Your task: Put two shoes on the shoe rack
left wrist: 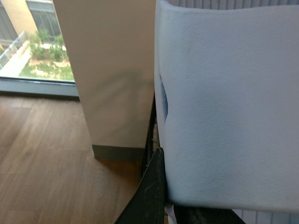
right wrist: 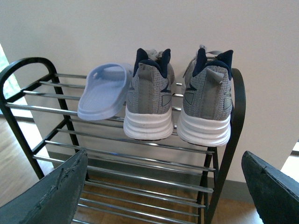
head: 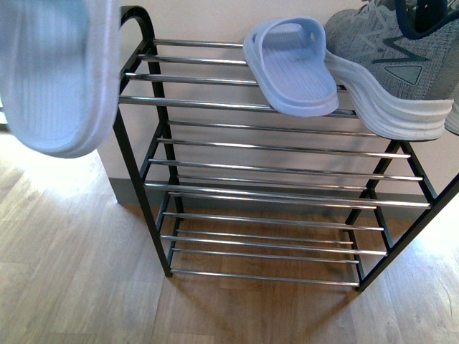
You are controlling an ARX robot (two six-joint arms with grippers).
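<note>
Shoe rack (head: 154, 136) stands against a pale wall on wood-look floor (head: 64, 287); black frame, arched side tops, three tiers of silver rods.

Top tier, from the right wrist view: two grey sneakers, heels toward the camera, side by side at the right end. Left sneaker (right wrist: 147, 100) and right sneaker (right wrist: 206, 105) sit close but with a gap between them; white soles overhang the near rod. One pale blue slide sandal (right wrist: 103, 91) lies just left of them, its edge touching or nearly touching the left sneaker, heel end drooping over the near rods. The left part of the top tier is bare rods.

Second sandal (head: 57, 72) hangs in the air at the near left of the front view, above the floor and left of the rack's arch, footbed facing the camera.

Left gripper (left wrist: 161, 196): dark fingers (left wrist: 152, 191) close against the sandal's strap at the lower edge, clamped on it.

Right gripper (right wrist: 163, 186): fingers (right wrist: 51, 193) spread wide apart, nothing between them, facing the rack from the near side.
</note>
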